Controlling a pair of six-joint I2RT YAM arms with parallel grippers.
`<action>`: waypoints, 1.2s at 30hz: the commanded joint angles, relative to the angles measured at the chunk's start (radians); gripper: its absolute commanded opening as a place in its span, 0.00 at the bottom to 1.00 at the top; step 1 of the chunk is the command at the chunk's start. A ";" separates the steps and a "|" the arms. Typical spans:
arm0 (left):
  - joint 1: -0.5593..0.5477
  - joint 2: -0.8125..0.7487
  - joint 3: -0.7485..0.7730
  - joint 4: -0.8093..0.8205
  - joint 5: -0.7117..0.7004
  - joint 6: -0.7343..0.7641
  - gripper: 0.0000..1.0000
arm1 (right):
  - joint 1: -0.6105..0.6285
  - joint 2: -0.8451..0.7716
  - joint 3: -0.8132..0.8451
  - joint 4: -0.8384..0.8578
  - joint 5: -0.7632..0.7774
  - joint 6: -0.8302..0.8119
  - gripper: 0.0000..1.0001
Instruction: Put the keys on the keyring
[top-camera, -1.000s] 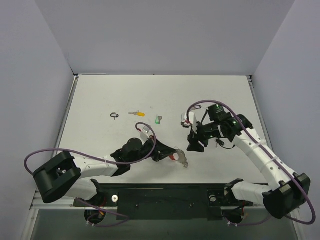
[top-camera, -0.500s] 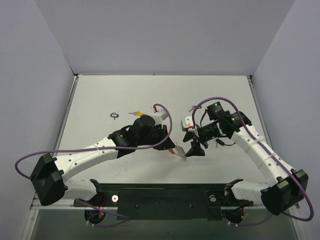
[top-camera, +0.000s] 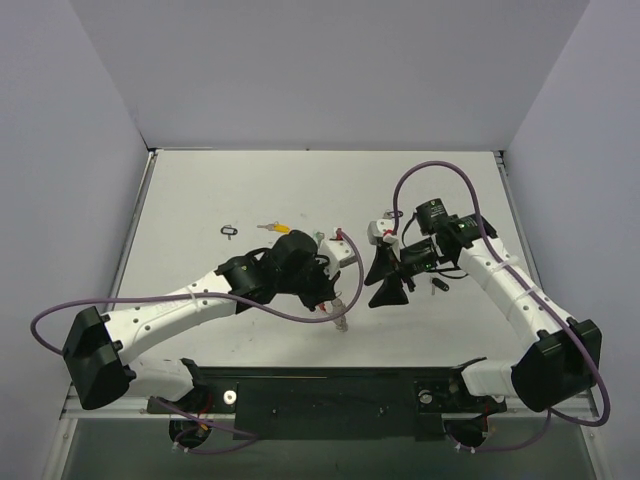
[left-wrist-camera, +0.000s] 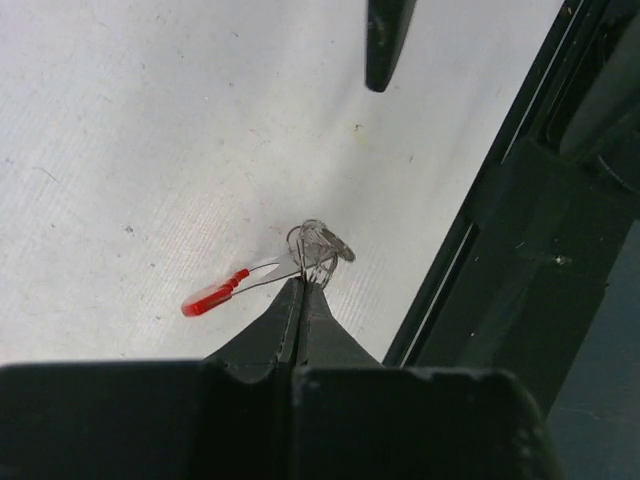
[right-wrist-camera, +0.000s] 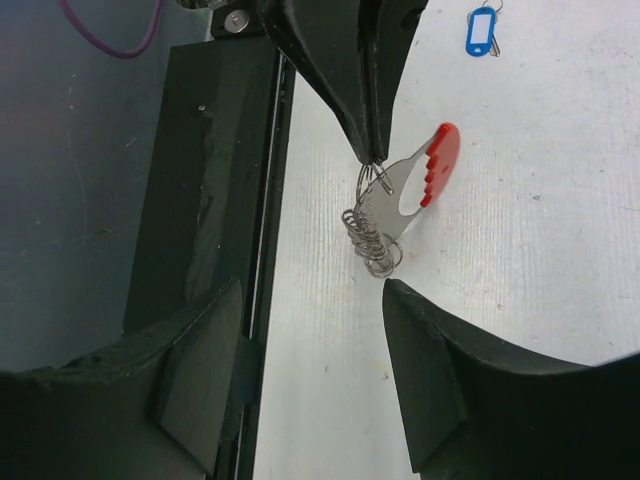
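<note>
The left gripper (left-wrist-camera: 301, 290), pressed together, pinches the keyring (left-wrist-camera: 318, 245) by its wire loop, in the air over the white table. The right gripper (right-wrist-camera: 312, 290) stands spread near it, holding nothing.

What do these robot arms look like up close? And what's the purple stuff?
The left arm and right arm are white segments linked by chunky black joints. A thin purple cable loops loosely along each. The left gripper and right gripper are black, each with two tapering wedge-shaped fingers.
</note>
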 joint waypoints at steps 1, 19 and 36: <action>-0.018 0.004 0.030 0.060 0.012 0.169 0.00 | 0.000 0.035 0.013 -0.057 -0.106 -0.077 0.53; -0.074 -0.052 -0.166 0.508 0.062 0.101 0.00 | -0.006 0.127 0.037 -0.206 -0.110 -0.264 0.44; -0.122 -0.102 -0.326 0.775 0.027 -0.052 0.00 | -0.031 0.291 0.178 -0.735 -0.138 -0.790 0.32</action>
